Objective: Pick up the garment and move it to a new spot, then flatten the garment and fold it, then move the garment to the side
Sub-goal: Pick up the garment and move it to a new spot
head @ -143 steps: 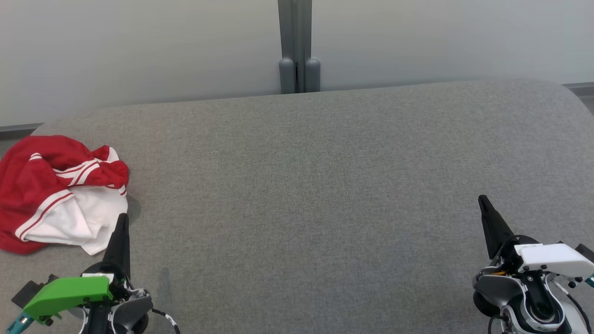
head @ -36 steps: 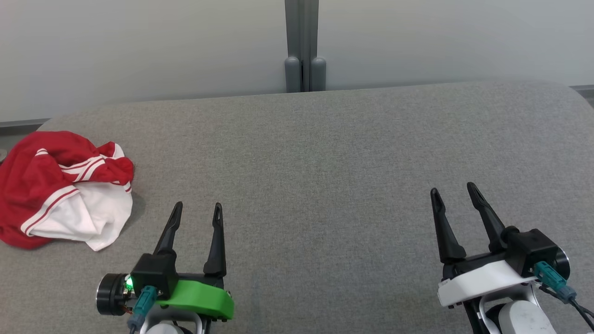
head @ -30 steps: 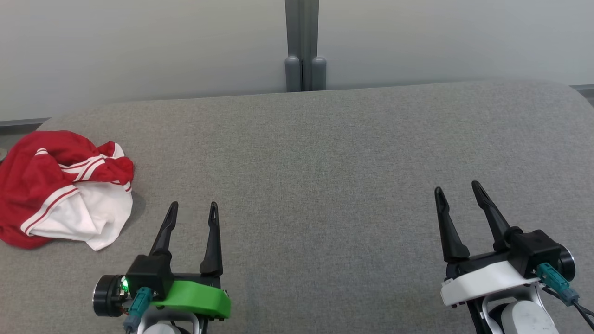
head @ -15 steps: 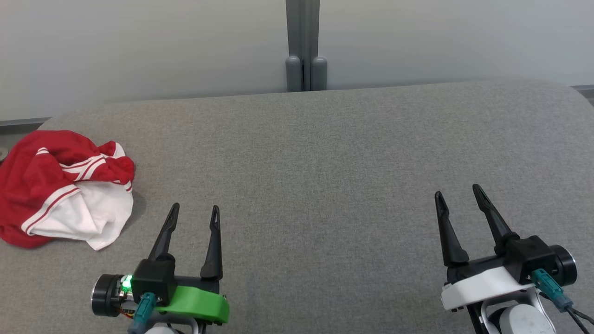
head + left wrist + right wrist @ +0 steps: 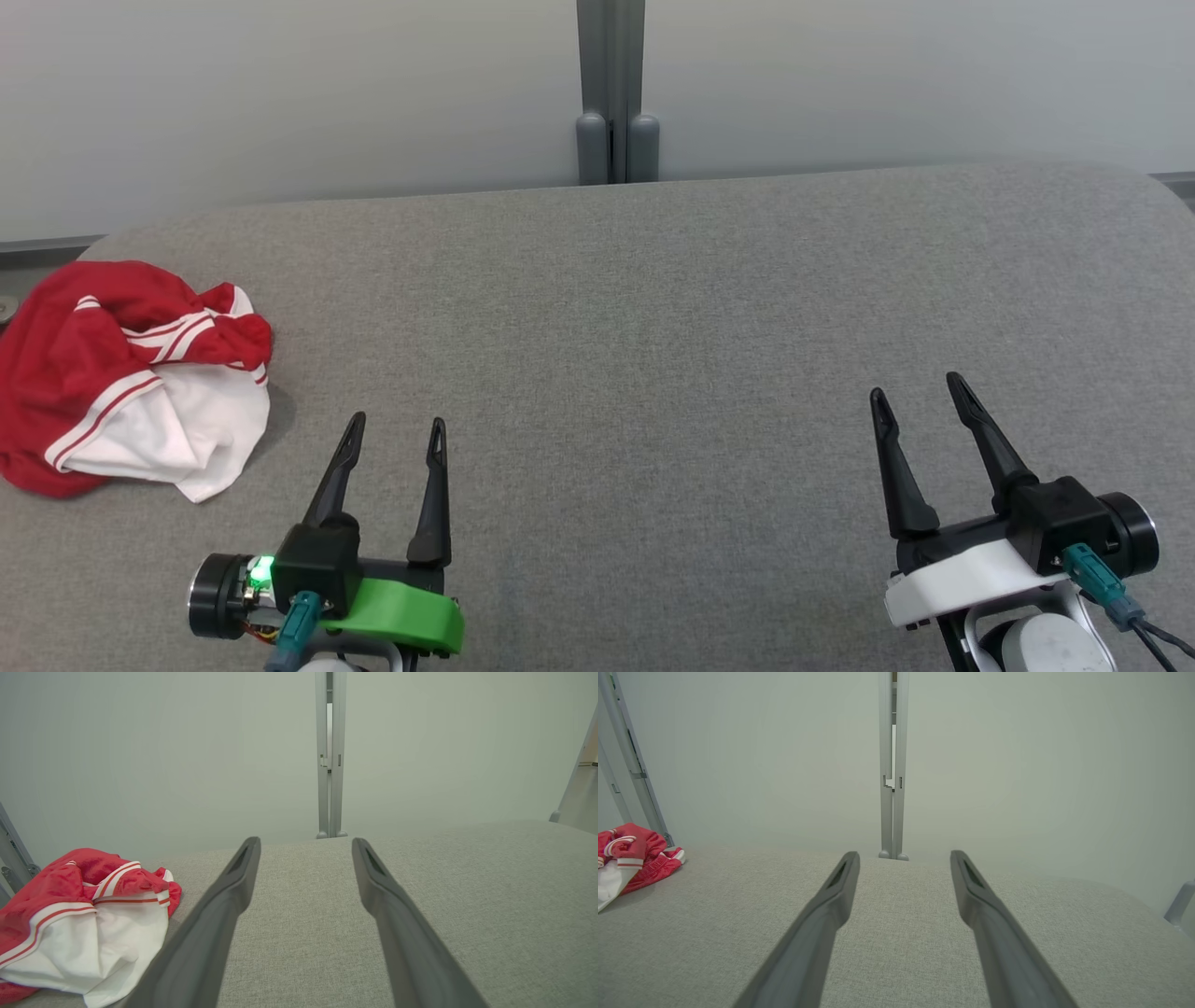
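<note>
Head view: grey surface [image 5: 653, 317], wall [image 5: 280, 93], garment [image 5: 121, 373]

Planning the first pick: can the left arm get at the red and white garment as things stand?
Probably yes: the left gripper is open, the garment lies close on its left on the grey surface, with nothing between them.

Left gripper [image 5: 396, 422] low at lower left on its green wrist mount, right gripper [image 5: 913, 386] low at lower right on its white mount, both with fingers spread apart, empty, pointing forward, well apart from each other.
</note>
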